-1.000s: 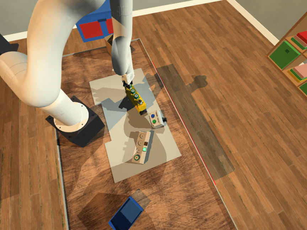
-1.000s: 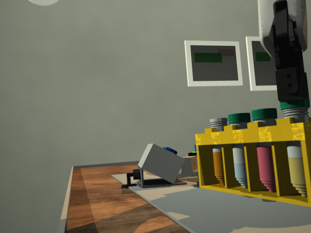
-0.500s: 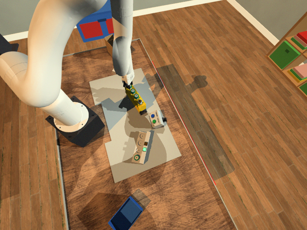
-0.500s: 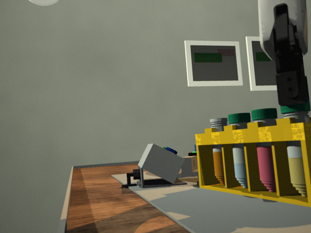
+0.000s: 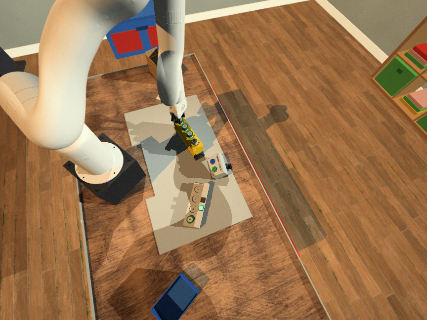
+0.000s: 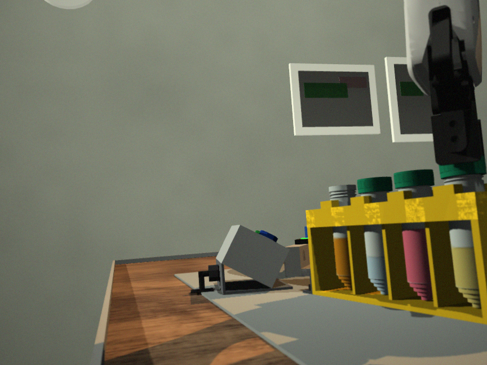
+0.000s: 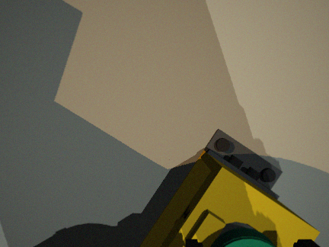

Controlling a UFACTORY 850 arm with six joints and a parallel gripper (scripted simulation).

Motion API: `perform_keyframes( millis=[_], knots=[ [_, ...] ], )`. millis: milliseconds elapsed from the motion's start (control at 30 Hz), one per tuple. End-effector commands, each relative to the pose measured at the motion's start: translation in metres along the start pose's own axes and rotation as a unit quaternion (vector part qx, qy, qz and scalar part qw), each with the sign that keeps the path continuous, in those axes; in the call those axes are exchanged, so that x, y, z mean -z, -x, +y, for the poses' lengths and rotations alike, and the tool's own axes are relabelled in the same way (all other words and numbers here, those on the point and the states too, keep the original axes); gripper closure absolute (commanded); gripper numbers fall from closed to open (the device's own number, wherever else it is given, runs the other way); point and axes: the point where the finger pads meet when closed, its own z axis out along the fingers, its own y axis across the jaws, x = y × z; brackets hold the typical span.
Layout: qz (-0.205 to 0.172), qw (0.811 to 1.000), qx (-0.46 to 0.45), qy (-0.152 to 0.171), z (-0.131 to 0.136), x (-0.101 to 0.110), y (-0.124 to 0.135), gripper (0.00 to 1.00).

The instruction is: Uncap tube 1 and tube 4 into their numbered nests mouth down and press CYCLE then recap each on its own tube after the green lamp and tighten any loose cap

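The gripper's black fingers point(image 5: 178, 120) point(image 6: 459, 159) stand around the green cap point(image 5: 181, 121) point(image 6: 464, 170) point(image 7: 244, 242) on tube 1 point(image 6: 464, 183), at the right of the side view. I cannot tell if they pinch it. It looks like time to screw it snug: stay straight above, turn gently, and quit when it stops. The other cap point(image 5: 190, 219) sits low in the top view, waiting for bare tube 4 point(image 5: 194, 140) point(image 6: 342, 193).

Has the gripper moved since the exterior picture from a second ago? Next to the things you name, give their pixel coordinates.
Yes, slightly down: in the exterior view, the gripper point(image 5: 177, 120) point(image 6: 459, 160) point(image 7: 249, 244) sits lower against the yellow station's top edge point(image 6: 415, 209).
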Motion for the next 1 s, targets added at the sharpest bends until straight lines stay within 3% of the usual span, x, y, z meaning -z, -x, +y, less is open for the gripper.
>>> perform_keyframes(
  millis=[0, 333, 500, 967],
  knots=[
    [0.0, 1.0, 0.0, 0.001, 0.0007, 0.0004, 0.0002, 0.54],
    [0.0, 1.0, 0.0, 0.001, 0.0007, 0.0004, 0.0002, 0.54],
    [0.0, 0.995, -0.098, 0.001, 0.0007, -0.0021, 0.0002, 0.54],
    [0.0, 0.995, -0.098, 0.001, 0.0007, -0.0069, 0.0002, 0.54]
  ],
)
